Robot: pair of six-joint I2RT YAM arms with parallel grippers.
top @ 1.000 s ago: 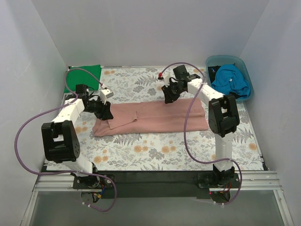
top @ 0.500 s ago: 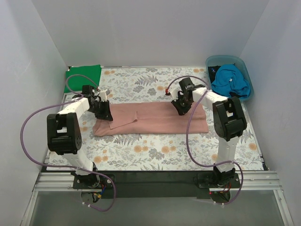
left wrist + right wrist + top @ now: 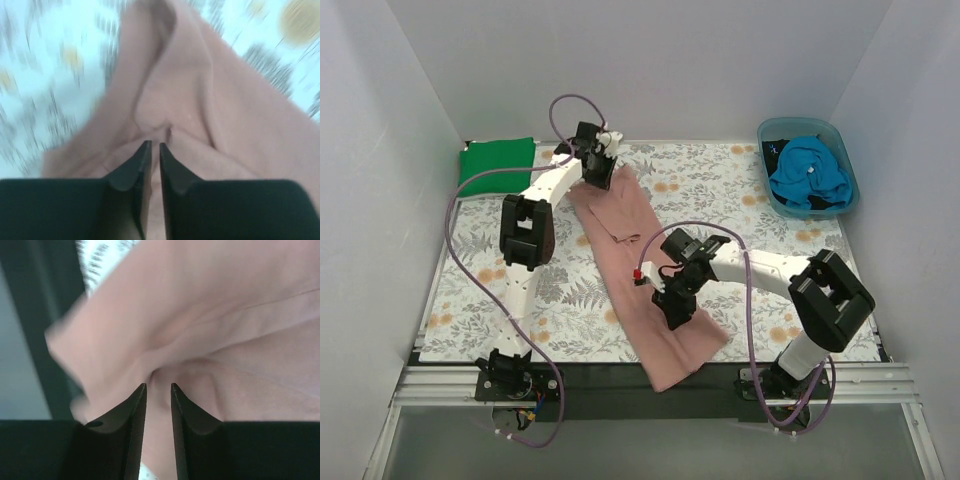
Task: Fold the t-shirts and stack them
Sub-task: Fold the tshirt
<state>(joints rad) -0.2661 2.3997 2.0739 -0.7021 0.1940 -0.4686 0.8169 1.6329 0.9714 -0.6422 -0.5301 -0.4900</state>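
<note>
The dusty pink t-shirt (image 3: 638, 270) lies as a long folded strip running from the far left-centre to the near edge, its near end hanging over the table's front. My left gripper (image 3: 597, 177) is shut on the shirt's far end; the left wrist view shows pink cloth (image 3: 200, 100) pinched between the tips (image 3: 154, 146). My right gripper (image 3: 678, 309) is shut on the strip's near part, cloth (image 3: 225, 315) bunched between its tips (image 3: 158, 387). A green t-shirt (image 3: 495, 164) lies folded at the far left. A blue t-shirt (image 3: 808, 172) is crumpled in the tub.
The teal plastic tub (image 3: 843, 158) stands at the far right corner. The floral table covering (image 3: 770, 240) spans the table. The black front rail (image 3: 590, 375) runs along the near edge. White walls close in on three sides.
The pink shirt has swung from lying left-to-right to lying far-to-near. My left gripper carried its end to the far side; my right gripper pulled its end toward the near edge.
</note>
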